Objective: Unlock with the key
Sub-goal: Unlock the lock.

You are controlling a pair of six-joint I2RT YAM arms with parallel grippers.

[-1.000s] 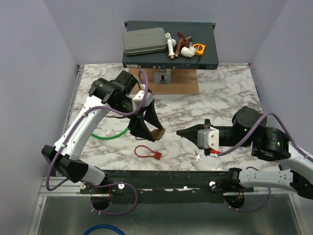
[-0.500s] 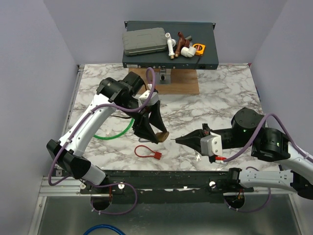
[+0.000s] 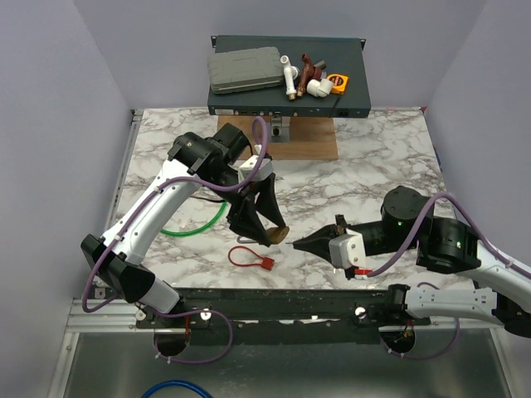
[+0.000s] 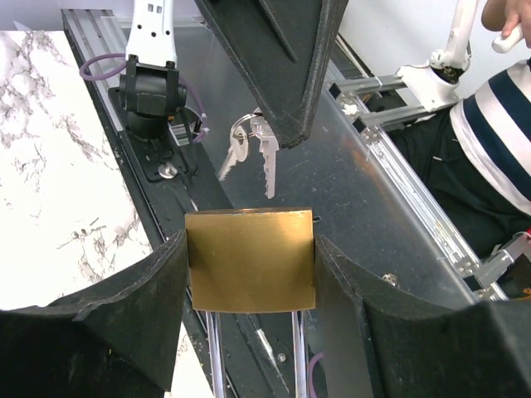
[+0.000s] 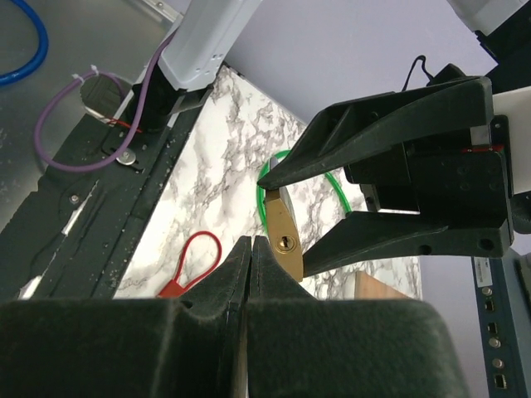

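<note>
My left gripper (image 3: pixel 264 225) is shut on a brass padlock (image 3: pixel 279 235) and holds it above the marble table. In the left wrist view the padlock (image 4: pixel 249 259) sits between the pads, with its two shackle legs running down. My right gripper (image 3: pixel 297 243) is shut, with its tip just right of the padlock. In the left wrist view a small bunch of silver keys (image 4: pixel 259 156) hangs from that tip (image 4: pixel 286 137). In the right wrist view the padlock's keyhole face (image 5: pixel 284 240) is just right of my shut fingertips (image 5: pixel 250 243). The keys are hidden there.
A red loop tag (image 3: pixel 250 257) lies on the table below the padlock, and a green cable (image 3: pixel 192 227) lies to its left. A wooden board (image 3: pixel 292 138) and a dark rack unit (image 3: pixel 286 79) carrying small parts stand at the back. A person in a striped shirt (image 4: pixel 489 141) is beyond the table's front rail.
My left gripper has carried the padlock to the right and toward the front. My right gripper has moved left and toward the front, so its tip is closer to the padlock.
</note>
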